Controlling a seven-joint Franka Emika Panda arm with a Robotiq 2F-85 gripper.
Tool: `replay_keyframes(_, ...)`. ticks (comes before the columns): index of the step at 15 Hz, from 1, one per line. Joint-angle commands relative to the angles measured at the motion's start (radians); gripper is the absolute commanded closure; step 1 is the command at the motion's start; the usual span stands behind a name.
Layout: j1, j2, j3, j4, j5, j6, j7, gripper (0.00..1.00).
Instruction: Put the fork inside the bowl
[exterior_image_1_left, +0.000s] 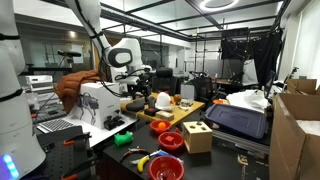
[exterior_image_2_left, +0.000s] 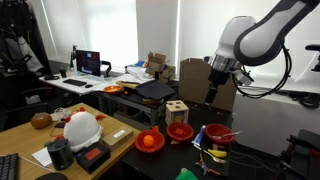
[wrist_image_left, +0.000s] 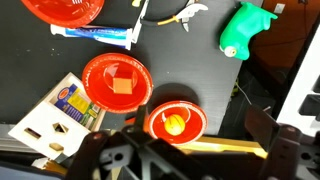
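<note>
The wrist view looks down on three red bowls on a black table: one at the top left (wrist_image_left: 62, 10), one holding a small block (wrist_image_left: 117, 80), and one holding an orange ball (wrist_image_left: 175, 122). A thin pale utensil that looks like the fork (wrist_image_left: 137, 25) lies on the table right of the top-left bowl. My gripper (wrist_image_left: 197, 137) hangs high above the table near the pliers, open and empty, and one dark finger (wrist_image_left: 268, 128) shows at the right. In both exterior views the gripper (exterior_image_1_left: 135, 85) (exterior_image_2_left: 215, 90) is well above the table, with the bowls (exterior_image_1_left: 166, 167) (exterior_image_2_left: 218, 134) below.
A green object (wrist_image_left: 245, 28), yellow-handled pliers (wrist_image_left: 185, 12) and a blue-and-white tube (wrist_image_left: 95, 33) lie near the bowls. A wooden shape-sorter box (wrist_image_left: 55, 125) (exterior_image_2_left: 177, 111) stands beside them. A wooden board with a white and red object (exterior_image_1_left: 163, 100) and a keyboard (exterior_image_1_left: 55, 125) lie further along.
</note>
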Motion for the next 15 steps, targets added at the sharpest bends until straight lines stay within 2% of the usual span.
replay_keyframes(1,0.044,-0.127,-0.044,-0.068,-0.050,-0.042,0.148,0.00)
replay_keyframes(4,0.054,-0.179,-0.064,-0.069,-0.112,-0.105,0.276,0.00)
replay_keyframes(7,0.059,-0.213,-0.071,-0.044,-0.112,-0.200,0.369,0.00)
replay_keyframes(15,0.054,-0.295,-0.099,-0.010,-0.063,-0.322,0.468,0.00)
